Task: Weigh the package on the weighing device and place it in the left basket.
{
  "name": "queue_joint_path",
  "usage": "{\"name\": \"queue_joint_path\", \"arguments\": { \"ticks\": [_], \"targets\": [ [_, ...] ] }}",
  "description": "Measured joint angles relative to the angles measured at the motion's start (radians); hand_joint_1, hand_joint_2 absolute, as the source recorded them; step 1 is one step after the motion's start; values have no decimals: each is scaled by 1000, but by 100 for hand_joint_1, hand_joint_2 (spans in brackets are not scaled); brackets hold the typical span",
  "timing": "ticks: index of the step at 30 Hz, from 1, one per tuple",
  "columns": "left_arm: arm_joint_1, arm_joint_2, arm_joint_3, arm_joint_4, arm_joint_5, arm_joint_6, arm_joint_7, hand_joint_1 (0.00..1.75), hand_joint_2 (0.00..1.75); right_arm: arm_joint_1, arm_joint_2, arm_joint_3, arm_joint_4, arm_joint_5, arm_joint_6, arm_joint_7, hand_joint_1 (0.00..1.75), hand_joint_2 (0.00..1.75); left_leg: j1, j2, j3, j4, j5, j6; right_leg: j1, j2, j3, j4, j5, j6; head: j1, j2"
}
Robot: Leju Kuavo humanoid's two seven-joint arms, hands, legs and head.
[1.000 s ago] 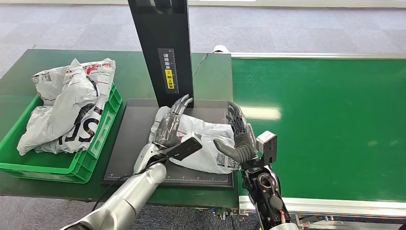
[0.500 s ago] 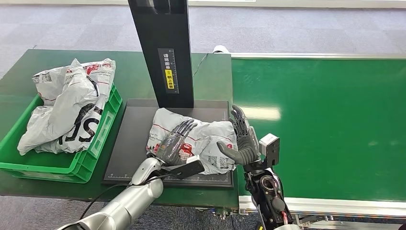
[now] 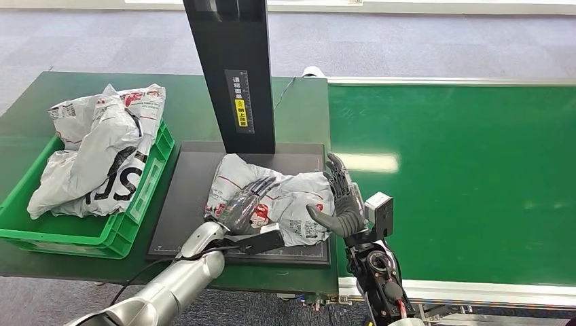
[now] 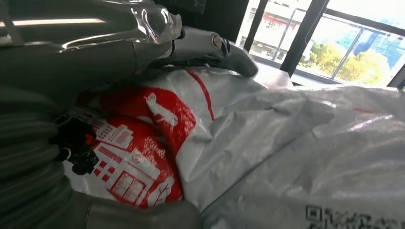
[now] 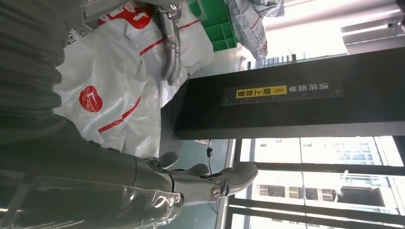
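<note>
A: Status? Package point(image 3: 272, 197) on scale point(image 3: 187, 197), 6 o'clock of column point(image 3: 234, 75).
B: Left hand point(image 3: 243, 206) flat on top; right hand point(image 3: 342, 199) spread, empty, at its edge.
A: Grip it with the left hand alone, lift clear, carry toward basket point(image 3: 146, 190) at 9 o'clock.

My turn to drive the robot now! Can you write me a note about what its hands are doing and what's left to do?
Left hand: lies flat on the package, fingers closing to grip it.
Right hand: open, at the package's right edge.
Package: on the scale, below the black post.
Left basket: already holds other bags.
Done: package set on the scale.
Left: grasp it and put it in the basket.
</note>
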Motion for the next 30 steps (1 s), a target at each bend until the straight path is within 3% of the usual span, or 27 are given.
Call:
{"name": "queue_joint_path", "arguments": {
  "ticks": [4,11,16,20,24,30],
  "targets": [
    [12,6,-2,2,10,35,-20,175,175,-15,1,1,16,2,1,3,0,175,0,0,1,0,0,0,0,0,1,0,0,0,0,0],
    [31,33,5,-12,75,130,-129,175,175,-36,2,1,48,-1,0,0,0,175,0,1,1,0,0,0,0,0,0,0,0,0,0,0],
    [66,63,69,-91,214,180,-250,175,175,-23,-1,0,55,-1,-6,-7,0,175,0,1,-3,0,1,-1,0,1,-4,0,0,0,0,0],
    [97,87,127,-187,288,199,-290,175,175,-3,-3,0,55,-1,-9,-8,0,175,0,0,-6,0,1,-1,0,0,-7,1,0,0,0,0],
    [159,117,184,-368,468,231,-327,175,175,19,-6,-1,48,-1,-21,-8,0,175,0,2,-7,1,1,-1,0,1,-9,1,0,0,0,0],
    [286,156,299,-775,705,161,-335,175,175,50,-18,-12,29,-5,-27,-6,0,175,0,3,-10,0,0,-1,0,1,-11,0,0,0,0,0]
  ]
}}
